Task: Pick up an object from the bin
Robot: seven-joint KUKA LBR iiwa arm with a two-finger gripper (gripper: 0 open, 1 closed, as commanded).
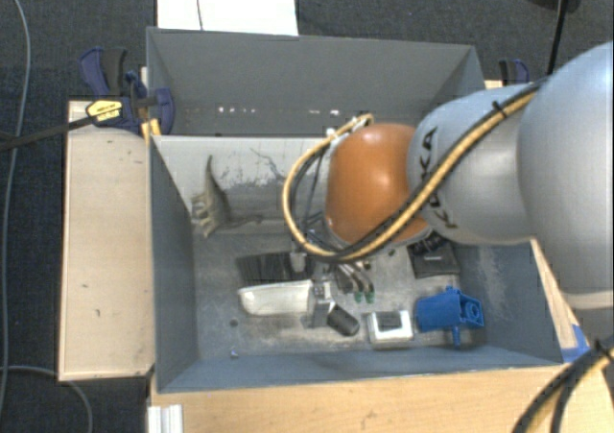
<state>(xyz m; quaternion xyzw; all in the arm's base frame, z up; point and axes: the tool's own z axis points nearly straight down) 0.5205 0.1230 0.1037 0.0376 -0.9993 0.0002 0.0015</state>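
Camera view looks down into the grey bin (177, 258), and the arm (537, 162) comes in from the bin's right edge with its orange cover (369, 181) hanging above the middle of the floor. Beneath that cover the claw (322, 304) sits low, near the front wall. I cannot tell whether the claw is open or closed, and nothing can be made out gripped in it.

A white oblong piece (273, 299) lies flat on the floor, its right end just beside the claw. Whether the two touch is hidden. A blue plastic part (447, 314) rests towards the front right corner, well apart from the claw. A flat black piece (267, 268) lies behind the white one. Between the claw and the blue part sit a small white square block (389, 325) and, closer in, a small dark lump (342, 323).

As a judgement, the task is at its early middle: the claw is down among the things, yet everything seen rests on the floor, so the gripping and the lifting out are both left to do
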